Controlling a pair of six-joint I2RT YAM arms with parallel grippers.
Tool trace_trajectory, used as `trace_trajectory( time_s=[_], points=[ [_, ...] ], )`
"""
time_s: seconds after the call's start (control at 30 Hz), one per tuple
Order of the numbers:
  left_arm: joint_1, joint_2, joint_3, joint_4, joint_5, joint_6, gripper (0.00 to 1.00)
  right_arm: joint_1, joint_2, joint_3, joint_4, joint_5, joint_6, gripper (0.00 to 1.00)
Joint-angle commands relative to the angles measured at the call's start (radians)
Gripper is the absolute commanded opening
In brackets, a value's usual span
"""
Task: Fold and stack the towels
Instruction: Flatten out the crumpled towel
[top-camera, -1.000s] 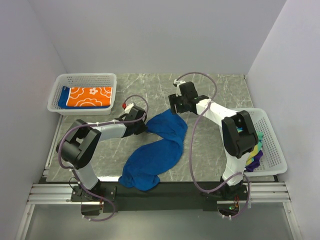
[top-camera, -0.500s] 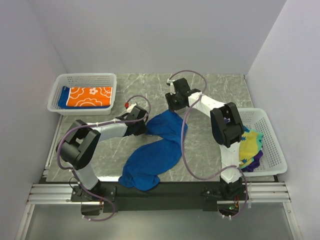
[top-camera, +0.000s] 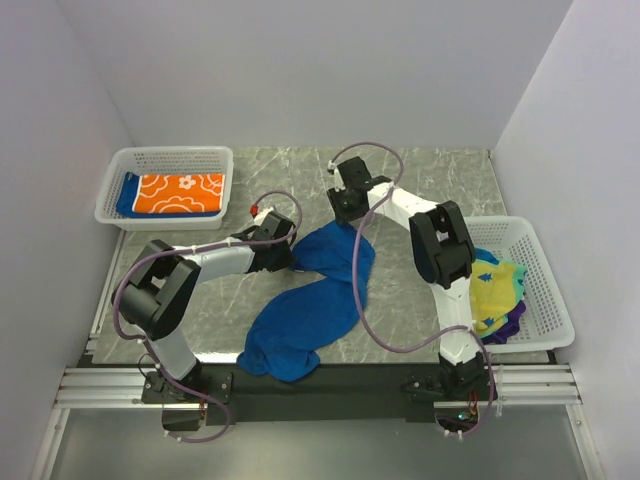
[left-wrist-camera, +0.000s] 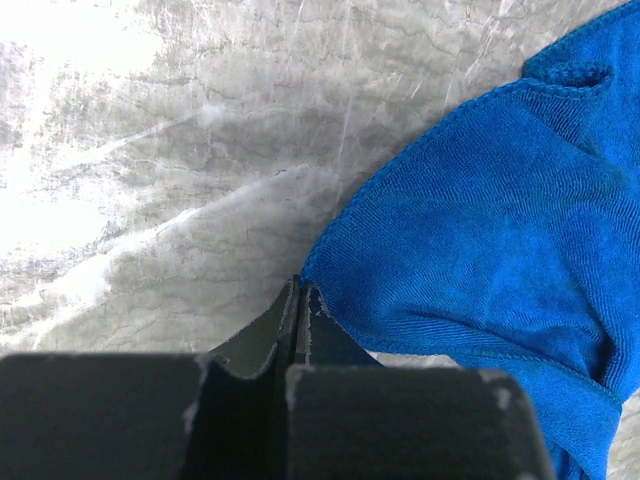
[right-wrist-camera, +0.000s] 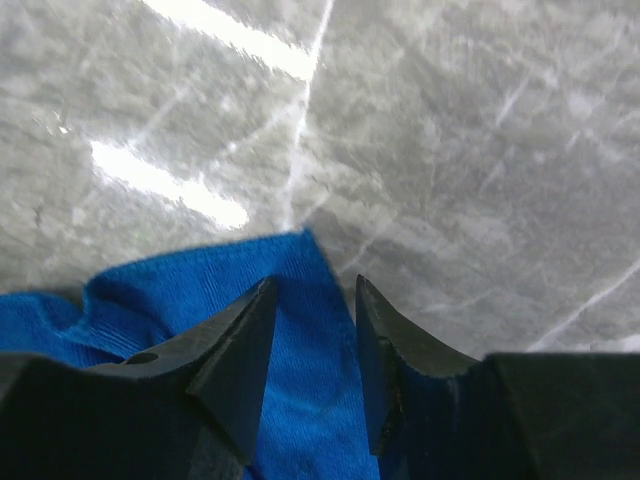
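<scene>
R pincer (right-wrist-camera: 316, 286): jaws held apart, far corner of royal blue towel (right-wrist-camera: 308, 400) straddled, not yet pinched. L pincer (left-wrist-camera: 300, 292): closed on its left corner. Towel is laid crumpled on counter (right-wrist-camera: 450, 150), long axis run from both pincers back toward arm bases.

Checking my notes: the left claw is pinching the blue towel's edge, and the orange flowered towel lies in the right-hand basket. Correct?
No. The top external view shows the orange flowered towel lying in the left-hand basket instead. The left claw is indeed pinching the blue towel at its edge.
</scene>
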Motion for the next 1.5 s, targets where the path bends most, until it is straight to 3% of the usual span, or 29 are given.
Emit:
trace_trajectory(
  time_s=[0.0,0.67,0.8,0.97,1.1,1.3,1.47],
  points=[
    [-0.005,-0.018,-0.008,-0.060,0.011,0.028,0.01,0.015,0.013,0.060,-0.010,0.023,-0.010,0.45],
    [-0.004,-0.027,-0.024,-0.064,0.003,0.041,0.01,0.054,0.126,0.161,-0.145,0.032,-0.027,0.41],
    [-0.004,-0.030,-0.022,-0.070,-0.002,0.045,0.01,0.064,0.146,0.181,-0.194,0.049,-0.024,0.33],
    [-0.004,-0.041,-0.019,-0.080,-0.021,0.058,0.01,0.063,0.113,0.141,-0.138,0.060,-0.011,0.02],
    [0.002,-0.053,0.008,-0.111,-0.086,0.094,0.01,0.040,0.070,0.157,-0.115,0.070,-0.008,0.00],
    [0.030,-0.107,0.189,-0.177,-0.227,0.254,0.01,-0.011,-0.108,0.212,-0.081,0.115,0.024,0.00],
    [0.064,-0.119,0.499,-0.211,-0.337,0.460,0.01,-0.069,-0.261,0.362,-0.087,0.185,0.038,0.00]
  ],
)
